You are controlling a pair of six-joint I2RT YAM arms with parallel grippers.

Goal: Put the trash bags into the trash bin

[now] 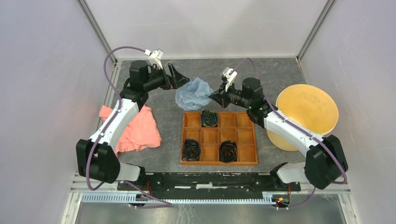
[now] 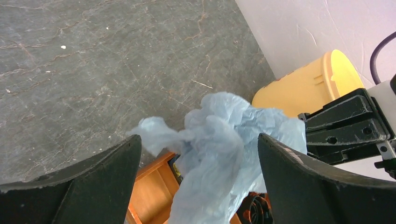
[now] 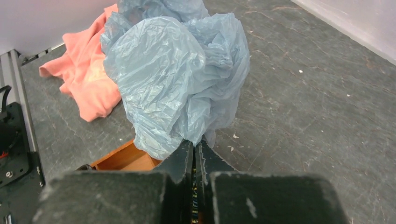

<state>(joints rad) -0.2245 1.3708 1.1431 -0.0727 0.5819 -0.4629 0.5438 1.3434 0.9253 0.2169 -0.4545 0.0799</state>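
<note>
Right wrist view shows the right gripper (image 3: 194, 144) pinching the trash bag (image 3: 173, 79); left gripper (image 2: 198, 137) gapes, empty.

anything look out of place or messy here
The salmon-pink cloth lies crumpled in a heap left of the orange tray. The pale blue trash bag is a scrunched wad pinched in the shut right gripper near the tray's far edge, not in the yellow bucket. Nothing looks spilled or broken.

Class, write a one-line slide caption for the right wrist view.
Right claw shut on the crumpled blue trash bag, held over the grey table, pink cloth behind.
</note>
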